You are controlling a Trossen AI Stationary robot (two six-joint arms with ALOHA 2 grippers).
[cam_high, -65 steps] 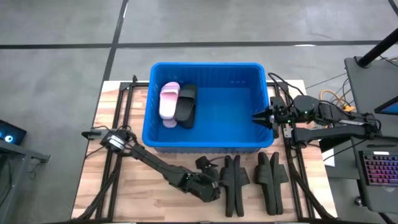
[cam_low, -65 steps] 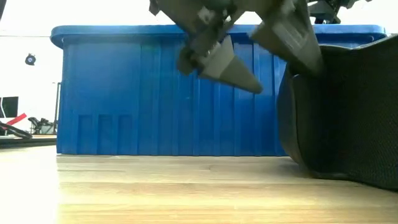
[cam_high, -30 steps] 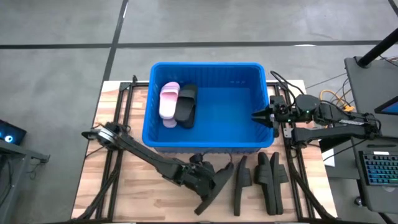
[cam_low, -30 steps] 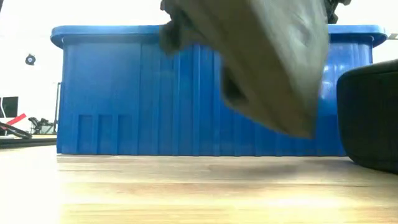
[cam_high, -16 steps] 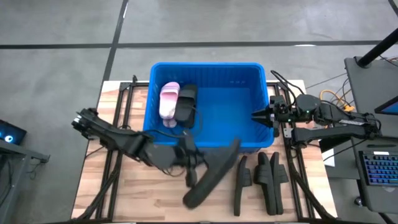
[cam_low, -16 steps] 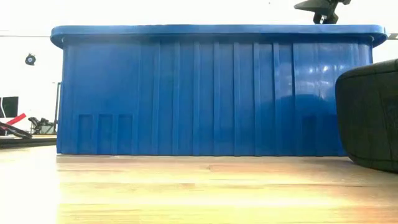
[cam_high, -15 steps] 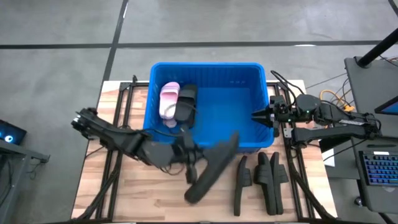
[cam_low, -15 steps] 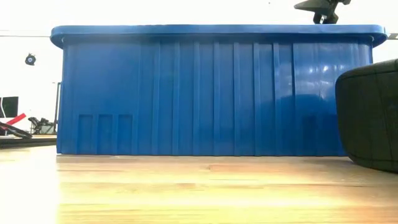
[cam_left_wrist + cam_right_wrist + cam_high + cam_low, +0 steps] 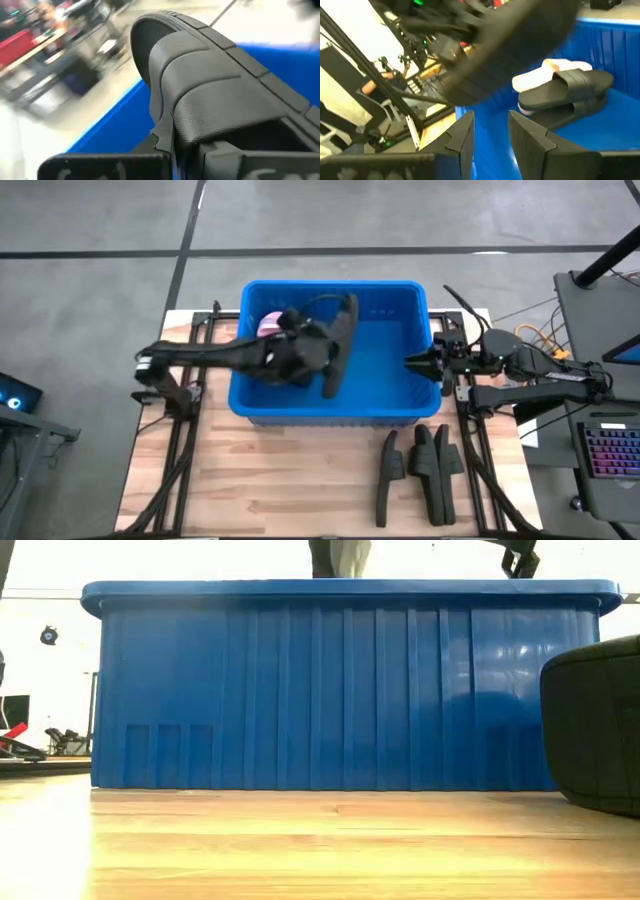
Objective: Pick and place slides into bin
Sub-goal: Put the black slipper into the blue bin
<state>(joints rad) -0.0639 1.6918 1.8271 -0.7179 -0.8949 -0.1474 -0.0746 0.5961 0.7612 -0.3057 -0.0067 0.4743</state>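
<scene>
The blue bin (image 9: 330,418) stands at the table's far middle. Inside, by its left wall, lie pale pink slides (image 9: 268,326) and two black slides (image 9: 570,85). My left gripper (image 9: 318,352) hangs over the bin, shut on another black slide (image 9: 340,345), which also tops the rim in the low view (image 9: 340,555). My right gripper (image 9: 410,365) waits at the bin's right rim, open (image 9: 490,130) with nothing between its fingers. More black slides (image 9: 432,470) lie on the table, near side of the bin. My left gripper pinches the black slide by its broad strap (image 9: 200,100); the gripper's own body hides the exact spot. The fingers come from the table's left, across the slide. The slide hangs on edge, lengthwise near to far, clear above the bin.
The bin's tall ribbed near wall (image 9: 300,690) fills the low view. A black slide (image 9: 600,730) sits close on the right there. Another black slide (image 9: 385,472) lies on the bare wood near the front edge. A keyboard (image 9: 610,450) sits off the table's right.
My left gripper has carried the black slide up from the table's near part and toward the far edge, over the bin's near wall. The slide, which slanted low over the wood, now hangs on edge clear above the bin's inside.
</scene>
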